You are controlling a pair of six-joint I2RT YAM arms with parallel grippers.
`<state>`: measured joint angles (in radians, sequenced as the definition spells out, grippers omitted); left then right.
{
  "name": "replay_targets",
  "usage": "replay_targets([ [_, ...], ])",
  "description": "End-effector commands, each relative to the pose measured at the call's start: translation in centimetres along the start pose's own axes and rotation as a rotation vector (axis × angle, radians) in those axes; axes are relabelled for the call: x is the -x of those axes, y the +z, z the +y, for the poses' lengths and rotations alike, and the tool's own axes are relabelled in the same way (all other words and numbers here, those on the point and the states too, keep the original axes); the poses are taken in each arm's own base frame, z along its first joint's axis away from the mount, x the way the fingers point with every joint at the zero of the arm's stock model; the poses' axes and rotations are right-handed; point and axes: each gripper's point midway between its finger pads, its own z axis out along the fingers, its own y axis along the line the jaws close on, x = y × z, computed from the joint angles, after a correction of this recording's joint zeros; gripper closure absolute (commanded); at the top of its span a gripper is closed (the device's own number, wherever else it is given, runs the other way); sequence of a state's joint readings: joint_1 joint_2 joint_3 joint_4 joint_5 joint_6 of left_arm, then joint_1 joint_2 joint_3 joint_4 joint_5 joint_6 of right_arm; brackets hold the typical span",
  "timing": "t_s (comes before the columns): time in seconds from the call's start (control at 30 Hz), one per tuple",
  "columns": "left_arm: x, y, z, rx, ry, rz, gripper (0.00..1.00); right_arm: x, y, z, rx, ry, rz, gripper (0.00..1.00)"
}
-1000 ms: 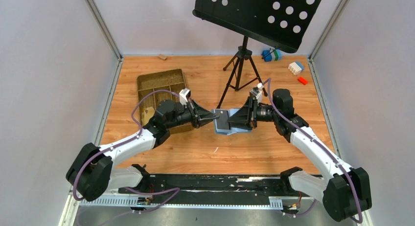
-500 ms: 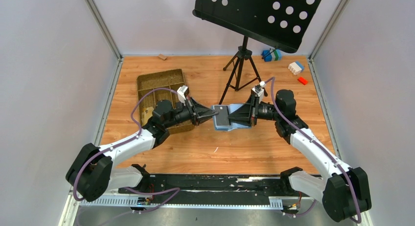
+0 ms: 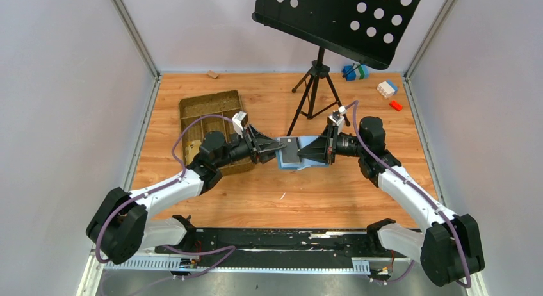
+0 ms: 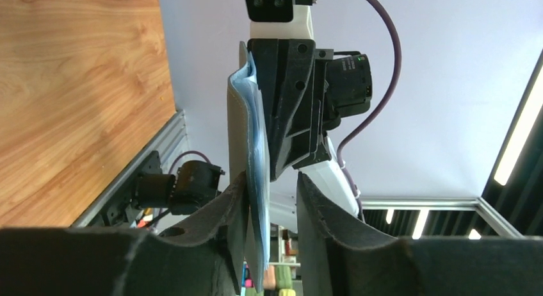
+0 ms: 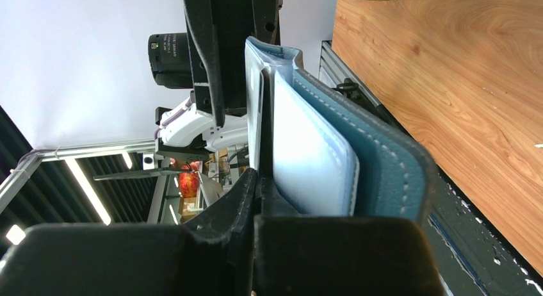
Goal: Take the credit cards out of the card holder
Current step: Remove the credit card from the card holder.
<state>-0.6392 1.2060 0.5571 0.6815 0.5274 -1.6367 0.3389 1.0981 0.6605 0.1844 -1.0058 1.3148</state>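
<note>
The blue card holder (image 3: 310,148) is held in the air between both arms, edge-on in both wrist views. My right gripper (image 3: 320,151) is shut on one leaf of the card holder (image 5: 384,155), and its fingers (image 5: 246,200) are pressed together. A silvery grey card (image 3: 289,152) lies against the holder's left end. My left gripper (image 3: 274,147) is open around that end. In the left wrist view the grey card (image 4: 235,136) and the holder's blue edge (image 4: 255,116) stand between the fingers. The card touches one finger (image 4: 230,200) and the other stands apart. The black card is not visible.
A brown compartmented tray (image 3: 211,110) lies at the back left, behind my left arm. A black music stand (image 3: 339,14) on a tripod (image 3: 314,84) stands just behind the holder. Toy blocks (image 3: 387,88) lie at the back right and a small wooden block (image 3: 212,74) by the back wall.
Both grippers and the holder have moved a little up. The left jaws, shut at the holder's edge before, now stand apart around it.
</note>
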Motion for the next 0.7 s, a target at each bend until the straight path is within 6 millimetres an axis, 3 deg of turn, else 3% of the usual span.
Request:
replay_targets([
  [0.0,-1.2,-0.3,-2.4,-0.081,0.045,0.048,0.63,0.6,0.2,1.5,0.025,-0.061,-0.016,1.0],
  [0.1,-1.2,-0.3,-2.3,-0.082,0.036,0.047,0.76,0.8,0.1,1.3,0.018,-0.061,-0.023,1.0],
  [0.33,-1.0,-0.4,-2.8,-0.123,0.016,0.033,0.96,1.2,-0.4,0.7,0.003,-0.056,-0.046,1.0],
  [0.67,-1.0,-0.5,-3.2,-0.137,0.022,0.032,0.93,1.2,-1.2,-0.5,-0.035,-0.06,-0.061,1.0],
])
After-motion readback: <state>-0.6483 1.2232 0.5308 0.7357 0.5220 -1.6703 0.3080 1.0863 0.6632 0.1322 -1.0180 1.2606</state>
